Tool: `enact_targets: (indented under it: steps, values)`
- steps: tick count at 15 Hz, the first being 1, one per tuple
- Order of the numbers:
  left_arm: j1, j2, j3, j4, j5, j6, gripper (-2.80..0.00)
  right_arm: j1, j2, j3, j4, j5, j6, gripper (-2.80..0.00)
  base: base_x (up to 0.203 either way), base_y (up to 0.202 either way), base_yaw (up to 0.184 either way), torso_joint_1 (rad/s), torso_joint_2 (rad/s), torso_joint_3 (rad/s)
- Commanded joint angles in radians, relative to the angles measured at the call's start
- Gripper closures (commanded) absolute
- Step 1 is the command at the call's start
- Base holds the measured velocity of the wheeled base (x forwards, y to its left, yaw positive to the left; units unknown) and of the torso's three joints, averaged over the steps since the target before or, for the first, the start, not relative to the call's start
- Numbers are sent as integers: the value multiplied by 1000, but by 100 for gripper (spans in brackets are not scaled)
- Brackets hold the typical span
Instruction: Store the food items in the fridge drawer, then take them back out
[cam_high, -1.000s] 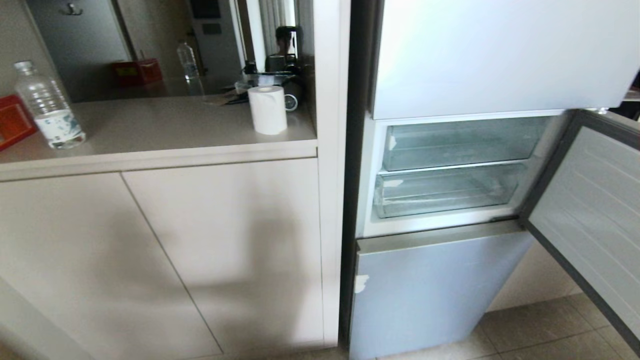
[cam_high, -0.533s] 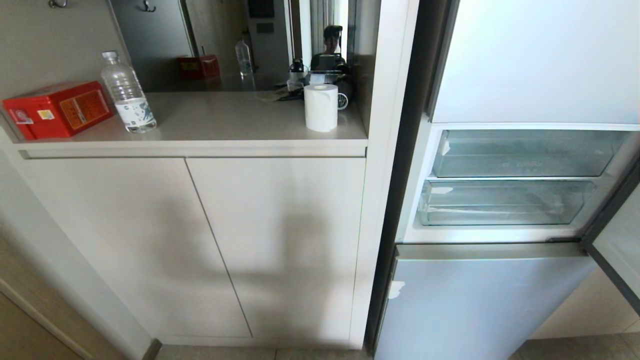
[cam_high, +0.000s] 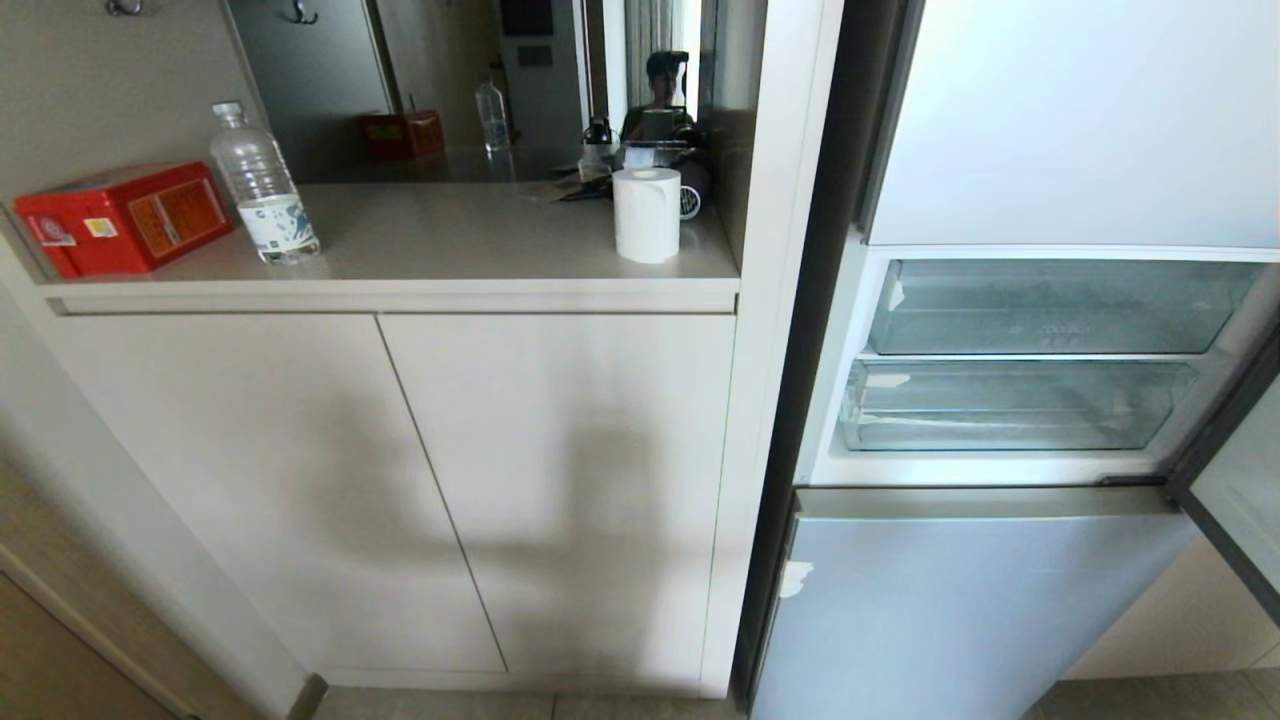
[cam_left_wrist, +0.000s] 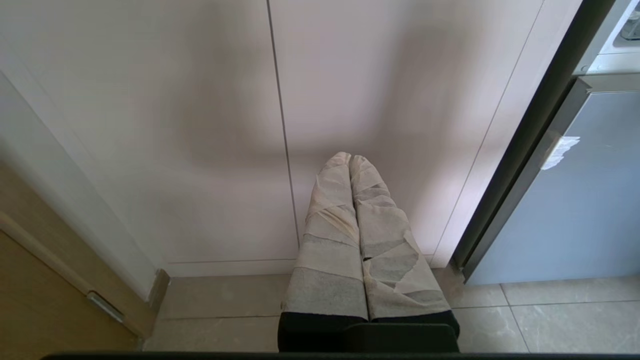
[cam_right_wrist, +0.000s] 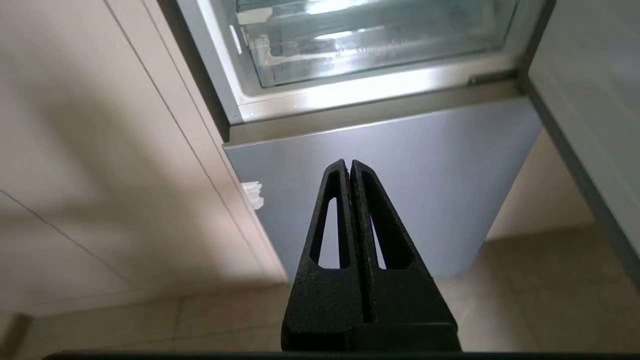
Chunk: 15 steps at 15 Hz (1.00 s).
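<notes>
Nothing of the task looks done yet: the fridge drawer (cam_high: 1010, 405), the lower of two clear drawers behind the open fridge door (cam_high: 1235, 490), sits pushed in and apparently empty, and the two fruits appear in no view. Opening it, loading and unloading all remain. Only the head view shows the tabletop (cam_high: 450, 245), with a roll of paper (cam_high: 646, 214) near its right edge and a water bottle (cam_high: 262, 186) beside a red box (cam_high: 125, 217) at its left. Only the wrist views show the arms: the left gripper (cam_left_wrist: 350, 159), taped fingers closed on nothing, faces the cabinet doors (cam_left_wrist: 200, 125); the right gripper (cam_right_wrist: 348, 164), fingers closed and empty, points at the grey lower fridge door (cam_right_wrist: 425, 165).
</notes>
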Motion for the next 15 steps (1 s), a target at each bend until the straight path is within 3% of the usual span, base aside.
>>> enact_targets:
  steps: [1, 4, 7, 12, 15]
  values:
    - [0, 1, 0, -1, 0, -1, 0, 0, 334, -74, -40, -18, 65, 0, 0, 0, 0, 0, 0, 0]
    - [0, 1, 0, -1, 0, -1, 0, -15, 655, -125, -193, -40, 162, 0, 0, 0, 0, 0, 0, 0]
    - [0, 0, 0, -1, 0, -1, 0, -145, 866, -163, -352, -66, 239, 0, 0, 0, 0, 0, 0, 0]
    - [0, 0, 0, 0, 0, -1, 0, -423, 995, -169, -494, -80, 246, 0, 0, 0, 0, 0, 0, 0]
    - [0, 1, 0, -1, 0, -1, 0, -588, 1040, -178, -569, -81, 151, 0, 0, 0, 0, 0, 0, 0]
